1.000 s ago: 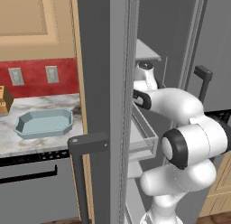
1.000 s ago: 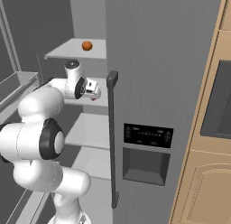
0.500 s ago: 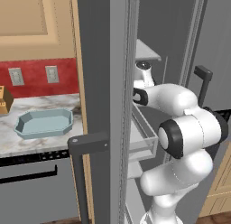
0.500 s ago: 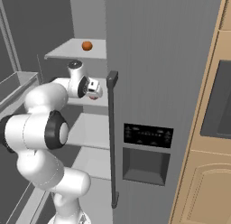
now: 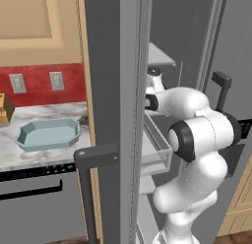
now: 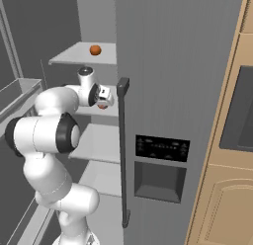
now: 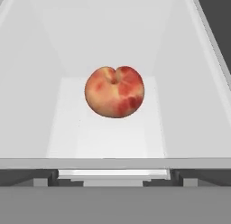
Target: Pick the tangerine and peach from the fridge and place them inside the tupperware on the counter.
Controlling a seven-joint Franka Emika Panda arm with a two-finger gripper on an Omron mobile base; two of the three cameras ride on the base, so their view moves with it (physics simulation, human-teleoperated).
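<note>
My arm reaches into the open fridge (image 6: 173,66), and from the right base view I see the gripper (image 6: 105,96) at the middle shelf level, pointing in toward the compartment with a bit of red-orange fruit showing just past it. The hand view puts the peach (image 7: 114,91) dead ahead of me, sitting alone on a pale shelf (image 7: 113,137) between white walls, stem dimple turned up and toward the camera, apart from both side walls. The gripper stands open: its tips show wide apart at the bottom of the hand view, though the base views show it too small. It holds nothing that I can see; the peach rests on the shelf. One shelf higher, the tangerine (image 6: 95,50) sits near the front edge, above and slightly left of the gripper in the right base view. Out on the counter (image 5: 44,159), left of the open fridge door (image 5: 113,115), the tupperware (image 5: 48,134) lies flat with nothing in it, well apart from the arm, with a tan knife block (image 5: 5,109) just beyond it by the red wall.
</note>
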